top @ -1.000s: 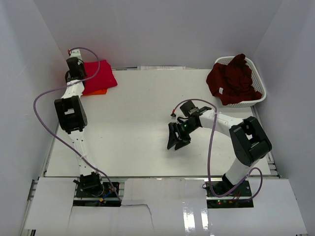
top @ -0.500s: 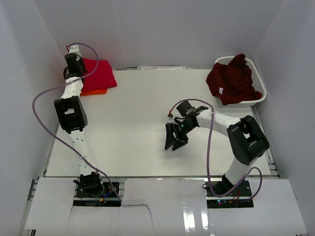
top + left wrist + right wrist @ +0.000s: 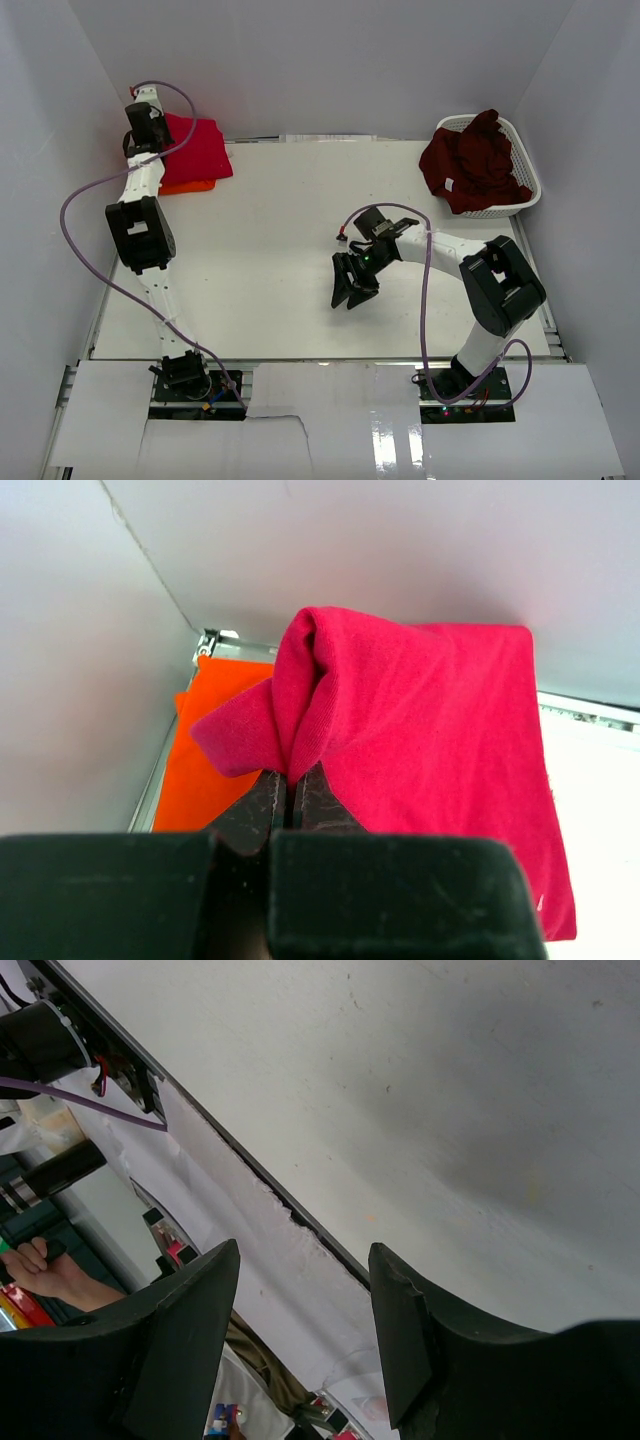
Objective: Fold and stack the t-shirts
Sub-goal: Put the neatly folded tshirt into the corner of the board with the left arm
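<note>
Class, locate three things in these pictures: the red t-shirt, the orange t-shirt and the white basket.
red t-shirt [image 3: 440,720], left wrist view, flat folded face.
orange t-shirt [image 3: 205,770], left wrist view, strip showing beside the red one.
white basket [image 3: 527,158], top view, right-hand rim.

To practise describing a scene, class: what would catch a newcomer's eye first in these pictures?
The bright red t-shirt in the far left corner, lying on an orange t-shirt, its edge pinched in the left gripper. Next, the maroon t-shirt heaped in the white basket at far right, and the right gripper open over the table.
</note>
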Robot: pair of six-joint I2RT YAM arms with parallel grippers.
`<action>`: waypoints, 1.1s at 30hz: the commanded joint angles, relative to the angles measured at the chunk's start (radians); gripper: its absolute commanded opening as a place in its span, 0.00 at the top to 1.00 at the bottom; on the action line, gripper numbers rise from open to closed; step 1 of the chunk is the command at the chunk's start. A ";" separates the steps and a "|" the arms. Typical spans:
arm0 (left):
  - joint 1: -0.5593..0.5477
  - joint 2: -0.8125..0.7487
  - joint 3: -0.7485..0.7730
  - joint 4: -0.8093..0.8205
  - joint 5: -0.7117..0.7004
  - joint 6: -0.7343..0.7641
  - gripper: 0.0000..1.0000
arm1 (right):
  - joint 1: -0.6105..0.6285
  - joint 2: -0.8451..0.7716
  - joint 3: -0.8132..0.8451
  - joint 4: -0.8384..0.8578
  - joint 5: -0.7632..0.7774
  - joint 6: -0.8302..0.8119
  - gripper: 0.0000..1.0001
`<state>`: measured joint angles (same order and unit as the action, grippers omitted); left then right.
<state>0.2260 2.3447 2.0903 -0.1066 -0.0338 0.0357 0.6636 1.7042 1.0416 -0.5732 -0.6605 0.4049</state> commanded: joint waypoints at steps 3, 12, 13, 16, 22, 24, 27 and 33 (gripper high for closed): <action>0.026 -0.096 0.037 -0.015 0.029 -0.017 1.00 | 0.010 -0.012 0.003 0.018 -0.013 0.006 0.39; 0.041 -0.120 0.065 -0.031 0.068 -0.051 1.00 | 0.022 0.005 0.008 0.039 -0.021 0.015 0.39; 0.044 -0.120 0.071 -0.038 0.069 -0.051 1.00 | 0.025 0.006 0.008 0.041 -0.022 0.017 0.39; 0.045 -0.133 0.062 -0.036 0.060 -0.046 1.00 | 0.028 0.011 0.006 0.049 -0.024 0.020 0.39; 0.047 -0.160 0.039 -0.021 0.049 -0.042 1.00 | 0.033 0.012 0.009 0.050 -0.024 0.020 0.39; 0.047 -0.174 0.028 -0.015 0.018 -0.042 1.00 | 0.034 0.012 0.008 0.050 -0.022 0.020 0.39; 0.047 -0.188 0.014 -0.005 0.023 -0.042 1.00 | 0.034 0.011 0.003 0.052 -0.022 0.020 0.39; 0.049 -0.170 -0.004 0.016 0.009 -0.003 1.00 | 0.036 0.008 0.000 0.055 -0.024 0.022 0.39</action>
<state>0.2607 2.2700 2.1002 -0.1478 -0.0002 0.0132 0.6922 1.7103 1.0412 -0.5274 -0.6617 0.4183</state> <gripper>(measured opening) 0.034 0.610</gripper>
